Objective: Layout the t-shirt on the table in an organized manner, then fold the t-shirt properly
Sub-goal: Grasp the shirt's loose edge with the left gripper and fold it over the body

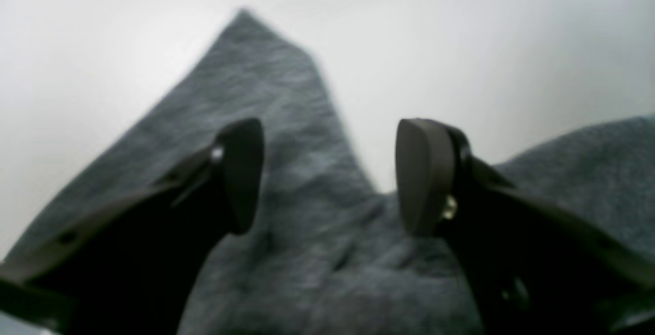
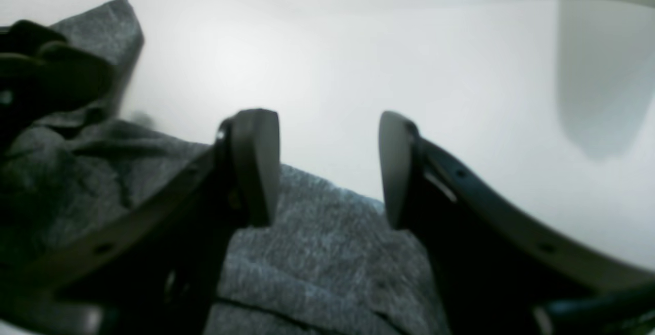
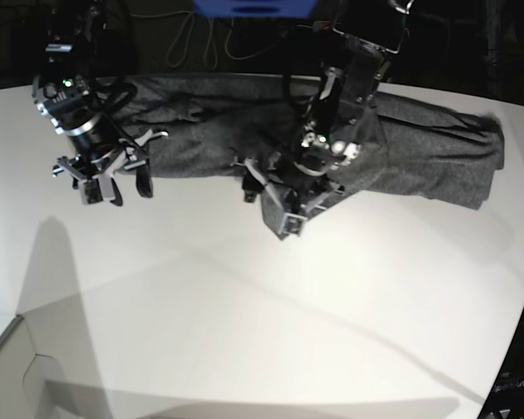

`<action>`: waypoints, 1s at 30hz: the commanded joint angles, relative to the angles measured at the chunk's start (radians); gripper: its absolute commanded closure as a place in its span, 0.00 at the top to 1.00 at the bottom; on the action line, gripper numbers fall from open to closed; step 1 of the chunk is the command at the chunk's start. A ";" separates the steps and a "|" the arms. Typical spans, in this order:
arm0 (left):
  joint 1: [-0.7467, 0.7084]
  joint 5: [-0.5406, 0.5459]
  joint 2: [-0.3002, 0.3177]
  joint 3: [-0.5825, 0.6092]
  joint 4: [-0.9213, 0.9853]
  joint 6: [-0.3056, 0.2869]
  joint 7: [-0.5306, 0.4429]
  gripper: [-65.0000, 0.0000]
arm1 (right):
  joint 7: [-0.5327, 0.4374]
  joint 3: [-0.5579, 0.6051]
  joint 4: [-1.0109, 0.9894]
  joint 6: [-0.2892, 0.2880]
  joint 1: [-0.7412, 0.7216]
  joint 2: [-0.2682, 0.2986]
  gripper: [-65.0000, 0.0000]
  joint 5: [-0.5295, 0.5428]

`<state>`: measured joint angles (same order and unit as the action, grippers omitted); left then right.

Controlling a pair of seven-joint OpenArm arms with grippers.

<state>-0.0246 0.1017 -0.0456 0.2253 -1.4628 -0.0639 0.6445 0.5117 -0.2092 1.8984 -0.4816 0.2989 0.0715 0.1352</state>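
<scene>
left wrist view: no writing or label shows anywhere. the left gripper (image 1: 327, 176) stands with its jaws spread wide and nothing between them. the t-shirt (image 1: 286, 135) lies under and just past the fingertips, one pointed corner of grey knit reaching away across the white table (image 1: 511, 43).

right wrist view: the right gripper (image 2: 327, 166) is spread too, holding nothing. grey cloth lies below its fingers and bunches up to the left; bare tabletop stretches beyond.

base view: the shirt lies along the far edge of the table, a long rumpled band with its long axis running side to side. the left gripper hangs over the band's near edge around its middle; the right gripper hangs at the band's left end, just in front of it. no print on the fabric.
</scene>
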 commanded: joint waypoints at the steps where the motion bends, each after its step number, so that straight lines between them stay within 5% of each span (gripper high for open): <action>1: 0.010 0.003 -0.004 0.003 -0.008 -0.003 -0.018 0.60 | -0.023 -0.005 0.020 -0.007 -0.004 0.006 0.49 0.010; 4: 0.012 0.000 -0.004 0.003 0.007 -0.003 -0.018 0.58 | -0.023 -0.006 0.020 -0.007 -0.004 0.007 0.49 0.010; 15: 0.041 0.007 0.002 -0.007 0.046 -0.011 -0.019 0.00 | -0.025 -0.006 0.020 -0.007 -0.004 0.009 0.49 0.010; 19: 0.025 0.007 0.002 -0.033 -0.066 -0.007 -0.018 0.00 | -0.023 -0.006 0.020 -0.007 -0.004 0.012 0.49 0.010; 27: -0.074 0.008 0.011 -0.300 -0.361 -0.015 -0.018 0.00 | -0.025 -0.006 0.020 -0.007 -0.004 0.009 0.49 0.010; 30: -0.130 0.086 0.036 -0.441 -0.447 -0.015 -0.018 0.00 | -0.025 -0.006 0.020 -0.007 -0.004 0.009 0.49 0.010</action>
<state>-0.1646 0.1841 -0.0093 -0.2245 -1.8915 -0.0696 0.6498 0.5125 -0.2123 1.8988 -0.4816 0.2996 0.0742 0.1352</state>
